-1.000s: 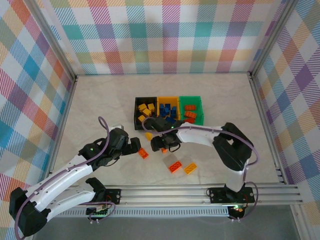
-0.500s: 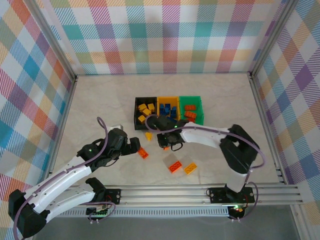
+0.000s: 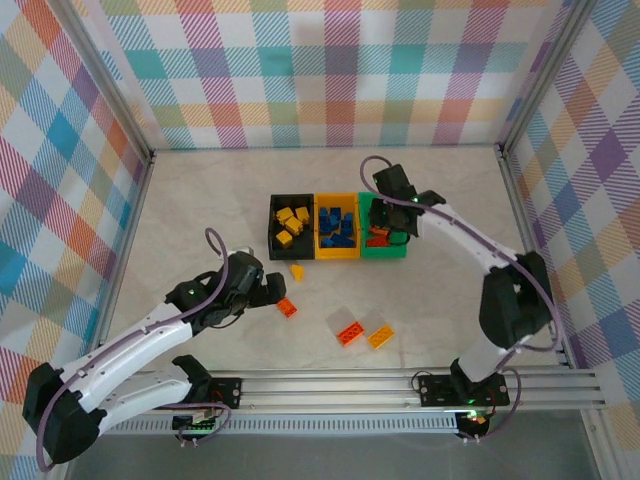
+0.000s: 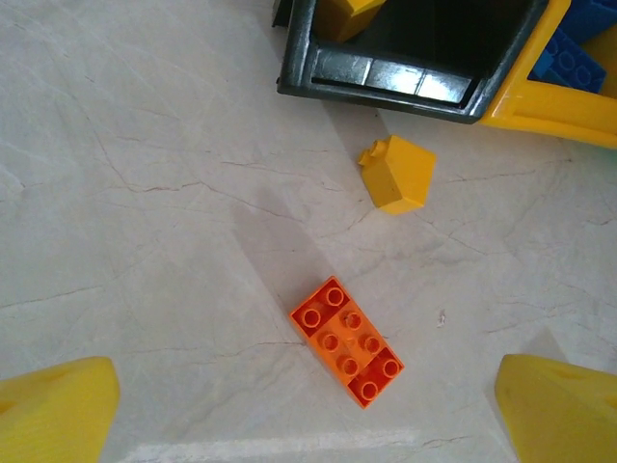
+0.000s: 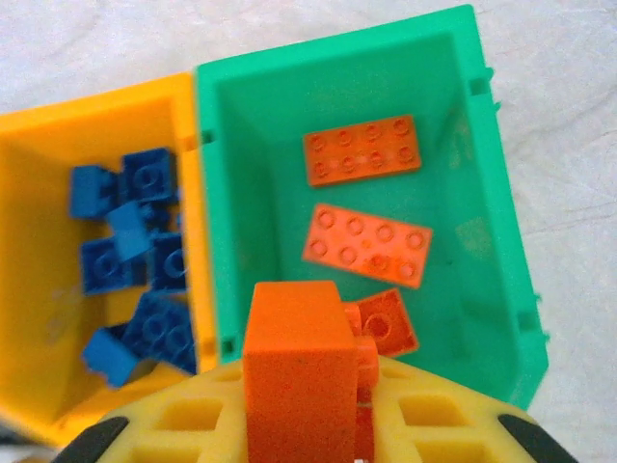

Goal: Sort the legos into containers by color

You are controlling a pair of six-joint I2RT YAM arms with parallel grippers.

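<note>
Orange-red loose lego (image 4: pixel 347 340) is lying on the table (image 4: pixel 145 193) near the black bin (image 4: pixel 386 82); we are hovering our left gripper (image 4: pixel 307 410) over it, jaws wide. Rightward, we are pinching an orange-red block (image 5: pixel 294 357) in our right gripper (image 5: pixel 308 434) above the green bin (image 5: pixel 463 135).

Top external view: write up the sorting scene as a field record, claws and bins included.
right claw: shut on held orange brick, over green bin
left claw: open, above loose orange brick
green bin: orange bricks
yellow-orange bin: blue bricks
black bin: yellow bricks
table, unsorted: yellow piece; front orange brick; front yellow brick
</note>
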